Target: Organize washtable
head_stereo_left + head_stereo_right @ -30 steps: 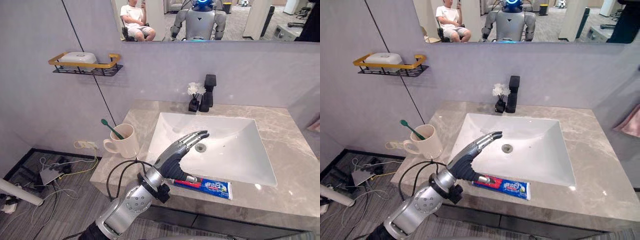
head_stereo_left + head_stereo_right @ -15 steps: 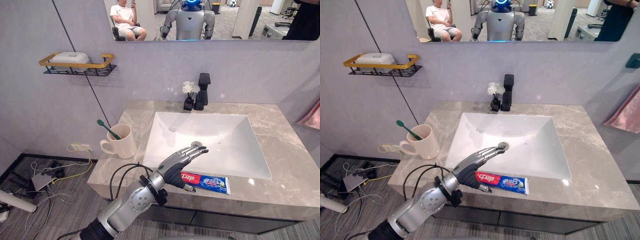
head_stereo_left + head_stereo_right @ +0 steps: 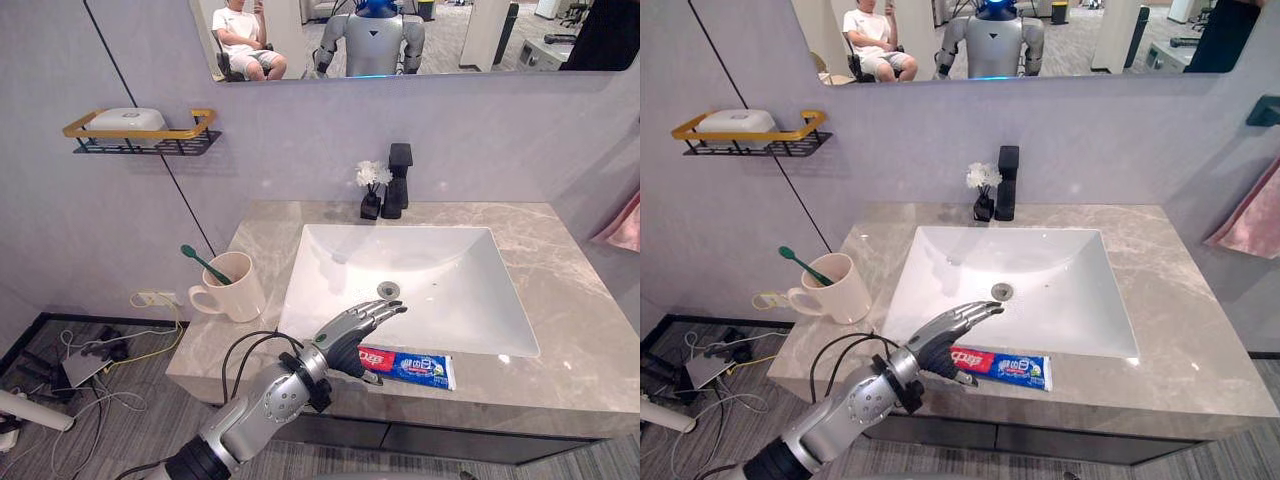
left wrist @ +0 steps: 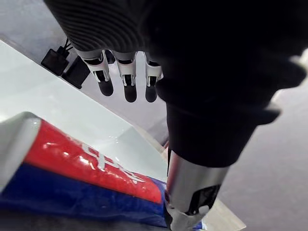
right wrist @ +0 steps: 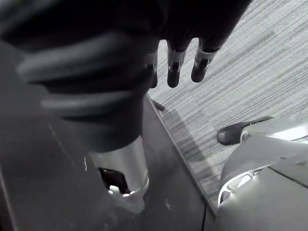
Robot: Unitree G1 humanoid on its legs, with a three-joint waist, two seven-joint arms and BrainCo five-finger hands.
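Left hand (image 3: 352, 332) above a toothpaste tube (image 3: 412, 367) on a grey counter (image 3: 590, 300).
A white sink (image 3: 430, 285) is set in the counter. The left hand hovers at its front rim, fingers straight and together, thumb lowered just beside the tube's red end. The right hand (image 5: 174, 65) hangs over the floor, fingers straight. A mug (image 3: 238, 290) left of the sink holds a toothbrush (image 3: 205, 264). The tube lies flat along the counter's front edge.

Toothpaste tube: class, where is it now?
In the left eye view the toothpaste tube lies flat on the counter, just before the sink, its left end under the open left robot hand.
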